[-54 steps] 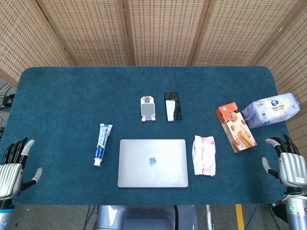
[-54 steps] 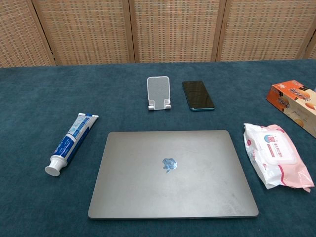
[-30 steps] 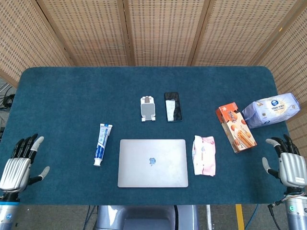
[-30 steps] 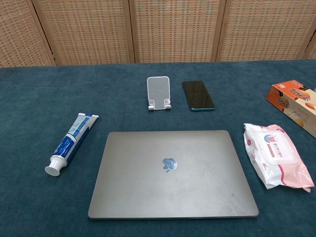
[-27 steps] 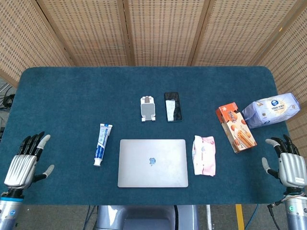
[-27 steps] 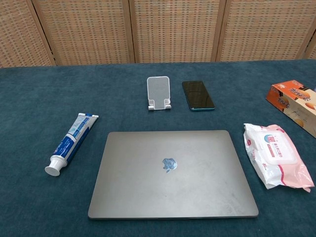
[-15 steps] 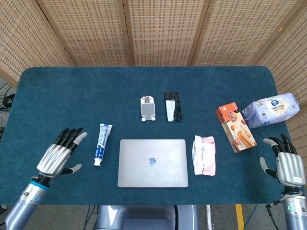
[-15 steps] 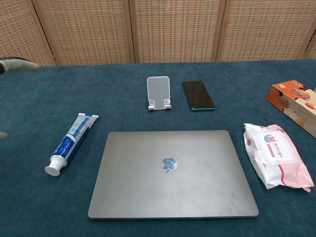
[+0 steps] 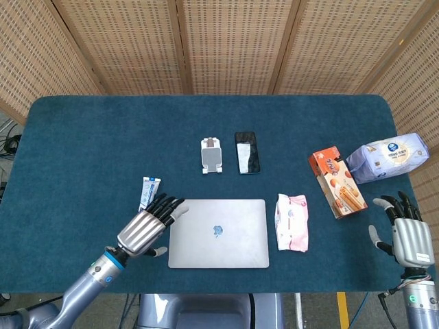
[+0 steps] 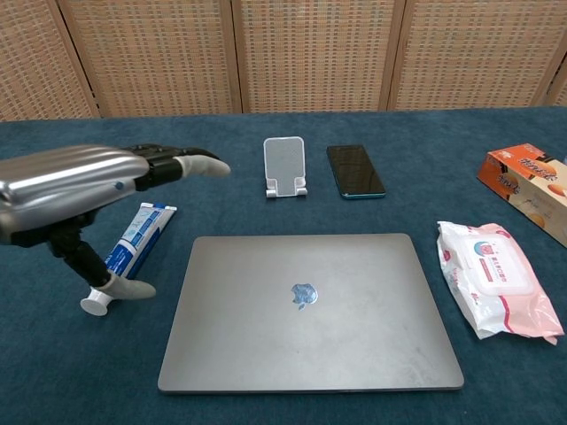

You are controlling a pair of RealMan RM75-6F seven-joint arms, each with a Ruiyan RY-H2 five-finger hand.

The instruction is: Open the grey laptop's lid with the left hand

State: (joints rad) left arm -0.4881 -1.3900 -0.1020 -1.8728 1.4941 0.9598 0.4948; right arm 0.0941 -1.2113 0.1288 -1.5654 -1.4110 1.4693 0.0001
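Note:
The grey laptop (image 9: 218,233) (image 10: 310,310) lies shut and flat near the table's front edge, logo up. My left hand (image 9: 145,230) (image 10: 84,190) hovers just left of the laptop's left edge, above the toothpaste tube (image 9: 146,189) (image 10: 133,243), fingers stretched out and apart, holding nothing. My right hand (image 9: 403,236) stays at the table's front right corner, fingers spread, empty; the chest view does not show it.
A white phone stand (image 9: 211,155) and a dark phone (image 9: 247,152) lie behind the laptop. A pink wipes pack (image 9: 292,222) sits right of it, then an orange snack box (image 9: 337,181) and a tissue pack (image 9: 387,157) further right.
My left hand has swept from the table's front left corner rightward to the laptop's left edge, covering part of the toothpaste tube. The right hand has barely shifted.

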